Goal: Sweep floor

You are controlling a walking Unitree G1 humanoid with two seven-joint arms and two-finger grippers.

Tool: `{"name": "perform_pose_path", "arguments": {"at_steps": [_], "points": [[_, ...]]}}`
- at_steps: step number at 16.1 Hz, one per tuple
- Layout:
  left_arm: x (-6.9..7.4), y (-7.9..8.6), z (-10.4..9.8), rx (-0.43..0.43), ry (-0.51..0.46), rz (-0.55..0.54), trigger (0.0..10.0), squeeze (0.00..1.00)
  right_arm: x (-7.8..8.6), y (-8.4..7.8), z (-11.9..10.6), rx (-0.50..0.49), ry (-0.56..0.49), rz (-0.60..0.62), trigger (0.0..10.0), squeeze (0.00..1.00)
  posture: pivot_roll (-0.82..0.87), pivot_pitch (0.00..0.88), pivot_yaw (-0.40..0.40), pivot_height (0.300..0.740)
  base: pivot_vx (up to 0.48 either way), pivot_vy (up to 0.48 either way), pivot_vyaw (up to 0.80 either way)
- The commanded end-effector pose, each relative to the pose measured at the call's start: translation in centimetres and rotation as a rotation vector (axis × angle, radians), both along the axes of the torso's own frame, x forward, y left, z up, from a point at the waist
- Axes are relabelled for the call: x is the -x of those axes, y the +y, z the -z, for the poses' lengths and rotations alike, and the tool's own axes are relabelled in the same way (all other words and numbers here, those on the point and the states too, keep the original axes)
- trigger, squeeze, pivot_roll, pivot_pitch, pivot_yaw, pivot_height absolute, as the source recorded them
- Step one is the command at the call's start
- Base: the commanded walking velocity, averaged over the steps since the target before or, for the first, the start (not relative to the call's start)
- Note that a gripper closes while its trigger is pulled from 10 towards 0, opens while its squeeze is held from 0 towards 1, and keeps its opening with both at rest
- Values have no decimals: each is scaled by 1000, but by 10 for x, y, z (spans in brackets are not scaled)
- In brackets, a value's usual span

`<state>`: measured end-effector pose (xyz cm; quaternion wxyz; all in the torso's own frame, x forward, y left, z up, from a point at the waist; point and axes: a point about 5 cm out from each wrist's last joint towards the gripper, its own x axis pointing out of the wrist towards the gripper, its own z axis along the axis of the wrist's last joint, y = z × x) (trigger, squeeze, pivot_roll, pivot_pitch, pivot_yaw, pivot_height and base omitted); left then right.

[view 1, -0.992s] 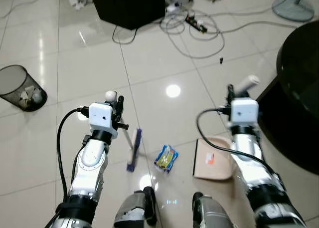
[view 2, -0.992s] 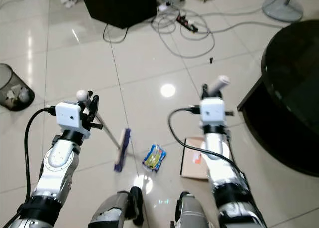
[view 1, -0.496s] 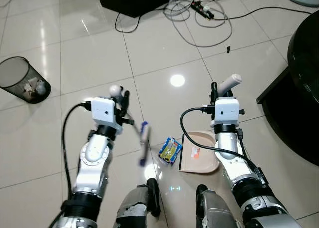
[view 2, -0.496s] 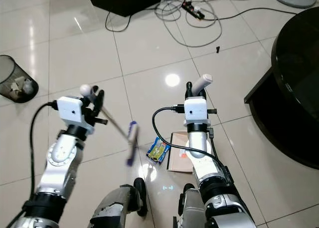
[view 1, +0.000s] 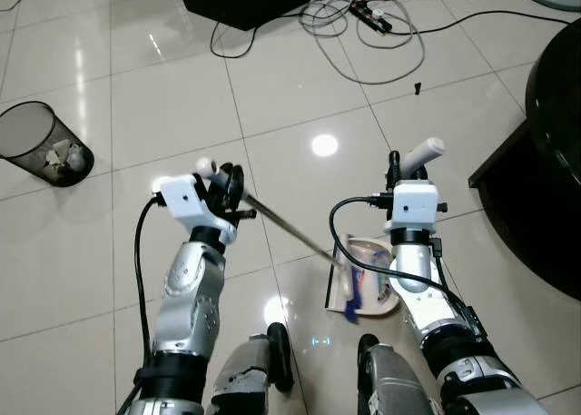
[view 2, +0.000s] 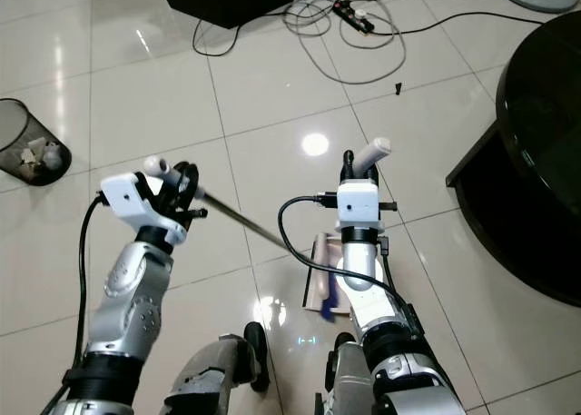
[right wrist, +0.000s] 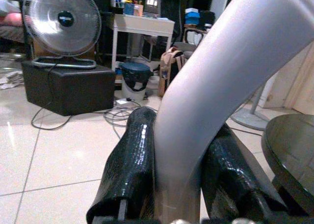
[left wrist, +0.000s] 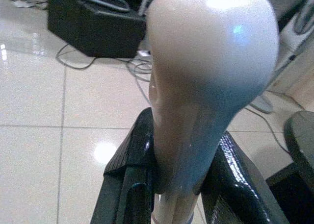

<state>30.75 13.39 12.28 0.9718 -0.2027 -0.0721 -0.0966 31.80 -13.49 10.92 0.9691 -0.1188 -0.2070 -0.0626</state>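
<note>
Beige dustpan [view 1: 368,283] gripped by right gripper [view 1: 397,163], left gripper [view 1: 227,183] clamps broom [view 1: 290,229]; hard sweep could overshoot the pan.

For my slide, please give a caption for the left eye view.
Left claw sweeps broom onto dustpan held by right claw.

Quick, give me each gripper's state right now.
Left gripper: shut on the broom handle.
Right gripper: shut on the dustpan handle.
</note>
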Motion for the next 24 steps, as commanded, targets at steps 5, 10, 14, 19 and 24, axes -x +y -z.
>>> {"name": "perform_pose_path", "arguments": {"at_steps": [5, 10, 14, 19, 24], "points": [[-2, -1, -17, -107, -110, 191, 10000, 0, 3, -8, -6, -25, -52, 6, 10000, 0, 103, 263, 121, 740, 0, 0, 0], [-30, 31, -68, -217, -297, 204, 10000, 0, 16, -19, -11, -92, -116, 12, 10000, 0, 87, 211, 129, 740, 0, 0, 0], [-44, 65, -73, -331, -287, 90, 10000, 0, 25, -28, -22, -143, -173, 24, 10000, 0, 76, 176, 133, 740, 0, 0, 0], [-24, 93, -6, -502, -9, -78, 10000, 0, 26, -39, -98, -321, -259, 0, 10000, 0, 19, 150, 126, 740, 0, 0, 0], [8, 95, 18, -487, 44, -153, 10000, 0, 29, -39, -147, -373, -276, -118, 10000, 0, -6, 126, 117, 740, 0, 0, 0]]}}
